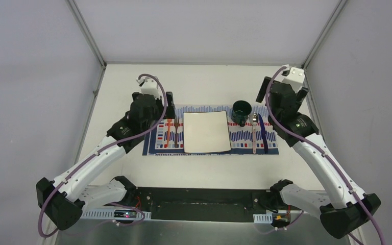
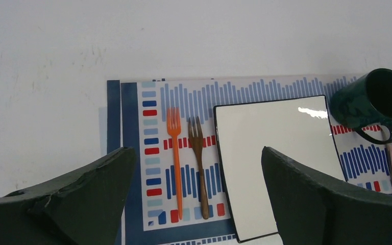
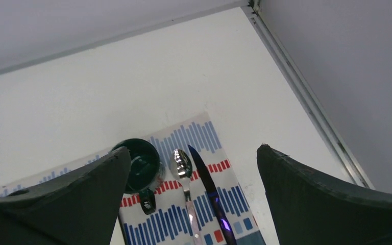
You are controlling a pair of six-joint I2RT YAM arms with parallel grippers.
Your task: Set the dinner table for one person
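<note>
The dinner table (image 1: 204,84) is a white tabletop. On it lies a blue, red and white striped placemat (image 1: 242,138) with a square white plate (image 1: 206,131) in its middle. An orange fork (image 1: 167,133) and a brown wooden fork (image 1: 176,132) lie left of the plate. A dark green mug (image 1: 242,111), a spoon (image 1: 254,132) and a dark blue knife (image 1: 263,135) are on its right. My left gripper (image 2: 196,150) is open and empty above the forks (image 2: 174,153). My right gripper (image 3: 194,148) is open and empty above the spoon (image 3: 181,166) and knife (image 3: 206,184).
Aluminium frame edges (image 1: 311,109) and grey walls close the table at left, right and back. The right edge rail (image 3: 306,97) runs close to the placemat's right end. Bare tabletop (image 2: 56,61) lies beyond and left of the placemat.
</note>
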